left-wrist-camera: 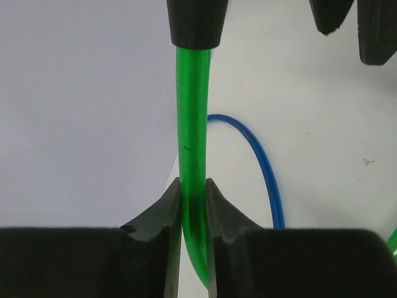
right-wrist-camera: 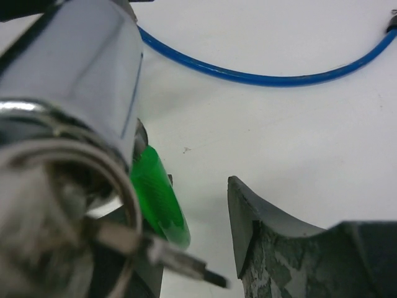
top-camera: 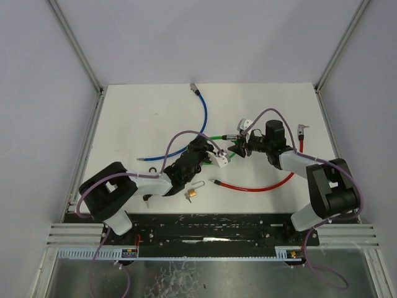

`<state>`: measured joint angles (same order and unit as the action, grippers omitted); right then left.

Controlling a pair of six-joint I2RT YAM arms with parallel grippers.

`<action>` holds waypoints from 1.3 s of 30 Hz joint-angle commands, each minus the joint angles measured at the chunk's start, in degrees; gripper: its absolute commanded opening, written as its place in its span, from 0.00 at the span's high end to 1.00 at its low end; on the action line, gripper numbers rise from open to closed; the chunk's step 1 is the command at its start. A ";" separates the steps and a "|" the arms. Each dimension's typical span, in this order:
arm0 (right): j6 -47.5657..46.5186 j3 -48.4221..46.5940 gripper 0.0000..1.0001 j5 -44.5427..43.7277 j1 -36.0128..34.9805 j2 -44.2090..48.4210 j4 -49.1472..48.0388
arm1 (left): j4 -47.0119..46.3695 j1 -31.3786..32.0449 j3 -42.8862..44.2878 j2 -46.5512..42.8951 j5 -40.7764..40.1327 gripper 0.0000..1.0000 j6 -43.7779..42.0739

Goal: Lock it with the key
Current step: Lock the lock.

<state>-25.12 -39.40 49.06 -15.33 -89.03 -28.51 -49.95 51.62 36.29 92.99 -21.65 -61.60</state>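
Pinched green cable (left-wrist-camera: 191, 155) in left gripper (left-wrist-camera: 193, 205), hung right gripper (right-wrist-camera: 198, 248) unclenched beside lock (right-wrist-camera: 74, 81) and key (right-wrist-camera: 183, 267), probably not yet locked.

Robot lab test cell — white table (top-camera: 142, 118), aluminium-framed wall panels (top-camera: 37, 93), bolted arms (top-camera: 180, 171).

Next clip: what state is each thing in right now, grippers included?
left gripper: shut on the green cable
right gripper: open beside the lock cylinder
lock cylinder: key ring at its end, locked or not unclear
blue cable: loose on table, ends apart
red cable: loose on table, ends apart
padlock: on table, shackle looks open
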 commanded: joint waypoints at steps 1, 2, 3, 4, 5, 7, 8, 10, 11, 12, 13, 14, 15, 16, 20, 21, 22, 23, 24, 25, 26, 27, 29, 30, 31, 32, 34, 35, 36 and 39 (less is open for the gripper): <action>-2.29 -0.75 0.51 2.70 2.44 3.29 1.28 | 4.37 0.09 -0.26 2.28 -0.91 1.00 -0.07; -2.56 -0.91 0.50 3.02 2.94 3.40 2.26 | 4.56 0.02 -0.14 2.31 -1.03 1.00 0.14; -3.19 -1.06 0.49 3.44 3.41 3.61 3.36 | 4.60 -0.01 -0.14 2.36 -1.04 1.00 0.29; -4.02 -1.23 0.48 3.69 3.82 3.87 4.57 | 4.62 -0.04 -0.16 2.35 -1.08 1.00 0.29; -5.07 -1.24 0.47 3.76 4.11 4.21 5.62 | 4.56 -0.10 -0.17 2.38 -1.08 1.00 0.35; -8.33 -1.21 0.44 3.73 4.47 4.97 8.51 | 4.72 -0.17 -0.13 2.50 -1.13 1.00 0.41; -10.27 -1.29 0.43 3.64 4.66 5.39 10.25 | 4.74 -0.16 -0.09 2.54 -1.22 1.00 0.51; -13.56 -1.34 0.40 3.50 5.18 6.29 13.34 | 4.73 -0.26 -0.01 2.63 -1.20 1.00 0.51; -14.88 -1.26 0.38 3.50 5.60 6.80 14.48 | 4.74 -0.33 0.00 2.73 -1.21 1.00 0.55; -15.92 -1.26 0.37 3.61 6.15 7.16 15.65 | 4.77 -0.31 0.07 2.79 -1.20 1.00 0.60; -17.23 -1.36 0.37 4.06 7.00 7.59 16.92 | 4.78 -0.28 0.09 2.88 -1.25 1.00 0.60; -18.49 -1.55 0.36 4.45 7.75 8.05 18.29 | 4.78 -0.29 0.09 2.89 -1.21 1.00 0.64; -19.85 -1.74 0.36 4.73 8.36 8.61 19.98 | 4.78 -0.29 0.14 2.87 -1.20 1.00 0.64; -21.66 -2.04 0.36 4.92 9.07 9.25 22.17 | 4.90 -0.22 0.10 2.90 -1.20 1.00 0.69; -30.28 -2.93 0.36 5.92 13.02 12.88 31.49 | 4.88 -0.35 0.09 3.02 -1.25 1.00 0.76; -31.25 -2.90 0.36 6.60 14.51 14.01 32.79 | 4.91 -0.37 0.09 3.01 -1.21 1.00 0.76; -31.68 -2.80 0.36 7.88 16.03 15.25 33.86 | 4.90 -0.37 0.03 3.03 -1.13 1.00 0.79; -31.81 -3.07 0.36 9.34 17.53 16.57 35.44 | 4.88 -0.39 0.01 2.99 -1.04 1.00 0.82; -33.83 -3.43 0.36 10.78 18.93 17.85 37.28 | 4.80 -0.38 -0.04 3.00 -1.03 1.00 0.80; -34.35 -4.08 0.36 12.35 19.99 19.43 39.16 | 4.91 -0.38 0.00 3.02 -1.03 1.00 0.85; -34.52 -5.10 0.36 14.24 20.87 20.04 41.19 | 4.87 -0.35 -0.02 3.11 -0.96 1.00 0.79; -34.96 -7.24 0.34 16.06 21.32 20.92 44.07 | 4.91 -0.37 0.03 3.14 -0.83 1.00 0.85; -36.14 -11.67 0.29 20.13 21.40 20.88 51.58 | 5.13 -0.32 0.08 3.12 -0.62 1.00 0.79; -35.94 -14.17 0.28 22.50 21.35 20.39 54.88 | 5.17 -0.35 0.08 3.15 -0.60 1.00 0.81; -34.91 -16.58 0.27 24.71 21.31 19.73 57.29 | 5.22 -0.37 0.09 3.08 -0.51 1.00 0.81; -33.06 -18.73 0.27 26.50 21.24 18.91 58.72 | 5.32 -0.37 0.03 3.05 -0.43 1.00 0.81; -29.19 -22.64 0.27 28.58 20.52 17.53 61.55 | 5.36 -0.37 0.08 3.03 -0.34 1.00 0.81; -28.92 -24.21 0.27 28.34 19.75 16.96 63.17 | 5.49 -0.37 0.16 3.00 -0.28 1.00 0.81; -28.03 -25.44 0.28 27.14 18.79 16.50 63.93 | 5.59 -0.39 0.18 3.05 -0.16 1.00 0.87; -22.71 -26.47 0.34 21.85 15.23 15.77 61.36 | 5.60 -0.37 0.14 3.07 -0.15 1.00 0.80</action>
<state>-54.37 -63.57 71.59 3.68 -71.99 29.28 -49.87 51.59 37.10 94.02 -22.04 -61.34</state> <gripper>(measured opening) 0.690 0.135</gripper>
